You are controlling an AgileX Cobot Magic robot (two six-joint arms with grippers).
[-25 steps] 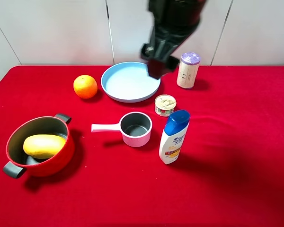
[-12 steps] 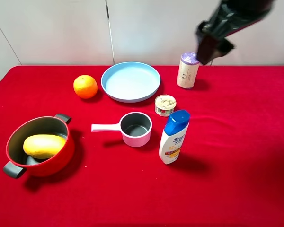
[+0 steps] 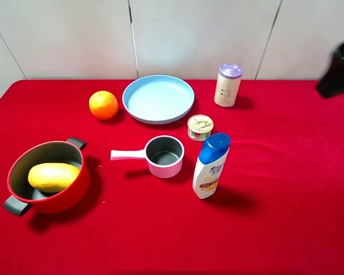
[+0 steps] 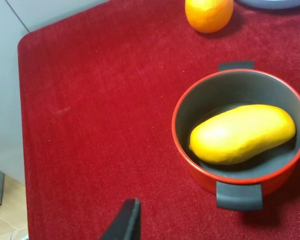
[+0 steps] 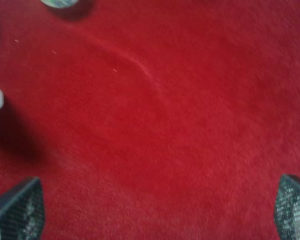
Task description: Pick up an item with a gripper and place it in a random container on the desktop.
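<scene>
Smooth yellow mango [image 3: 53,176] lying lengthwise inside round red pot [image 3: 74,192], at eight o'clock on the red cloth desktop [image 3: 286,189].

Glossy oblong fruit on the matte grey interior, black handles either side. Right gripper [image 5: 155,210] spread wide over bare fuzzy cloth, mesh-textured fingertips [image 5: 20,210] holding nothing. Left gripper [image 4: 124,222]: one dark finger visible, opening impossible to tell.

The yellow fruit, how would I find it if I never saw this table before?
Start at the red cloth desktop and look to its near left corner, where a big round red pot with black handles stands. The yellow fruit lies inside it. Unlike the round orange behind the pot, it is long, smooth and yellow.
</scene>
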